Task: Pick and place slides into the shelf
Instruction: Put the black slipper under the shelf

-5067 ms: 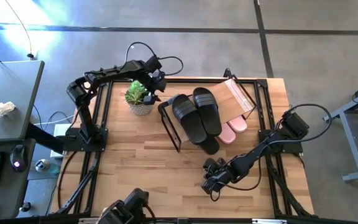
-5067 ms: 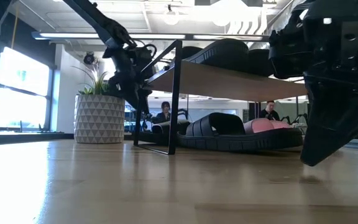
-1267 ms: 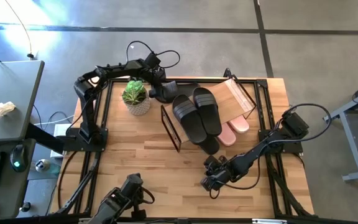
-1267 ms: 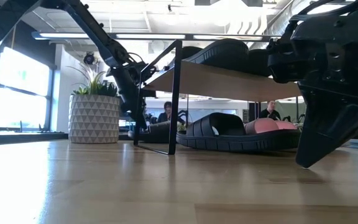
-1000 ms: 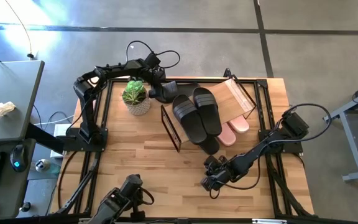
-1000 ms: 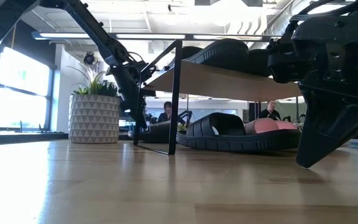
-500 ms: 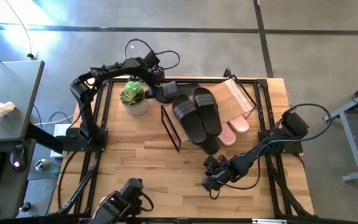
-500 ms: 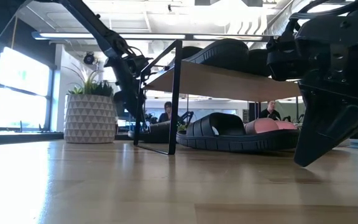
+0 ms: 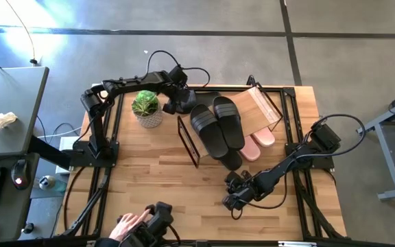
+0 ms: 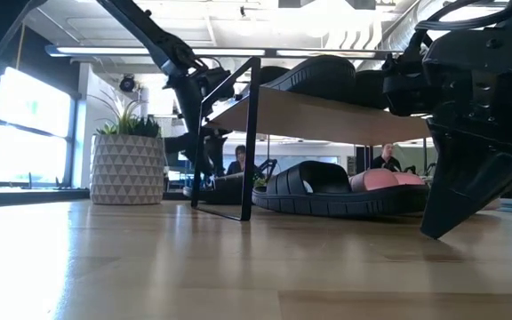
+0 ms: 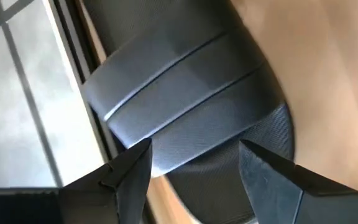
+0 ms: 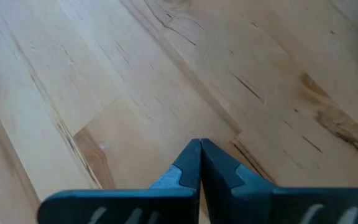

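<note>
Table (image 9: 156,171): your plant (image 9: 147,108) crowds the left gripper (image 9: 172,104), fingers apart over a black slide (image 11: 185,112); shelf (image 9: 262,110) carries two black slides (image 9: 218,123); right gripper (image 9: 230,201) pinched together.

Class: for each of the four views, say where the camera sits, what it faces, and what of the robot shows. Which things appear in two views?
High: overhead, facing down; both arms, shelf.
Low: table height, facing across; shelf, right arm.
Left wrist: facing black slide; open fingers.
Right wrist: facing table; shut fingers.
Shared: high and low views show the plant, shelf and slides.
</note>
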You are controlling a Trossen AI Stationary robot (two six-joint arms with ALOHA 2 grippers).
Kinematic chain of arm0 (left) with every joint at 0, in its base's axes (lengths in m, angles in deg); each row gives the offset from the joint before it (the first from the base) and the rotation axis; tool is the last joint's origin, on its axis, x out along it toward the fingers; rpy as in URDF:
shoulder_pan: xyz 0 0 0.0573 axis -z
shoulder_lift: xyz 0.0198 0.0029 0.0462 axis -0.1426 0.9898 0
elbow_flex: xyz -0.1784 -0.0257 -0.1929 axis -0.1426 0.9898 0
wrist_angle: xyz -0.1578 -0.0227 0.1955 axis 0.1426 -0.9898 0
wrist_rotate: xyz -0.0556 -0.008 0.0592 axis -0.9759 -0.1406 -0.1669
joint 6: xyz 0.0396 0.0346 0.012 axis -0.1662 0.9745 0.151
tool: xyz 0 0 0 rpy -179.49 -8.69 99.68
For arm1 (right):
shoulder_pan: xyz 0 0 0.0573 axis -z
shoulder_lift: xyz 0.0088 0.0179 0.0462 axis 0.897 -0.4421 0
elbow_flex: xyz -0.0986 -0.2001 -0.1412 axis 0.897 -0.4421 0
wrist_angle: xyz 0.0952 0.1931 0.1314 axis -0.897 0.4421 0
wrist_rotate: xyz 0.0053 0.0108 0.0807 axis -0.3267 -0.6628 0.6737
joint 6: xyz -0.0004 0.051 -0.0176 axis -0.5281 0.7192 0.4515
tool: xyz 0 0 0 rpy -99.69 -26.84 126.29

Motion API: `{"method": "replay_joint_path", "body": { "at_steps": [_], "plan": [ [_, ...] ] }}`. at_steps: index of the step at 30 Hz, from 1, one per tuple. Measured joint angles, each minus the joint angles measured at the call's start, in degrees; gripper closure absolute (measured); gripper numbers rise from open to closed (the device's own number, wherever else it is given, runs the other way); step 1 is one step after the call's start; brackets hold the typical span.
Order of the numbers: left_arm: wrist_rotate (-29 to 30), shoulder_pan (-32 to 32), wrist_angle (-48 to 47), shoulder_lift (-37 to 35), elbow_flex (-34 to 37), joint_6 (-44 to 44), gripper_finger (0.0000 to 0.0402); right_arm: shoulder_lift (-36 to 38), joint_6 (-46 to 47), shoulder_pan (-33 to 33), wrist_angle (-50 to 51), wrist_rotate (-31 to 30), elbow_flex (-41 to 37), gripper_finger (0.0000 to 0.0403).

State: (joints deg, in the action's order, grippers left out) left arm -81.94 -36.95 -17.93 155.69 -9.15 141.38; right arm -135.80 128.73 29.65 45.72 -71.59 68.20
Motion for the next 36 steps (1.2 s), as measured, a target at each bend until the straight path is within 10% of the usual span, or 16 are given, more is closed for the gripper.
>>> {"method": "replay_joint_path", "body": {
  "at_steps": [36],
  "plan": [
    [6.3,0.5,7.6,3.8,0.0,0.5,0.0179,0.0,-0.4,0.0,2.5,-2.7,0.0,0.0403]
  ]
}}
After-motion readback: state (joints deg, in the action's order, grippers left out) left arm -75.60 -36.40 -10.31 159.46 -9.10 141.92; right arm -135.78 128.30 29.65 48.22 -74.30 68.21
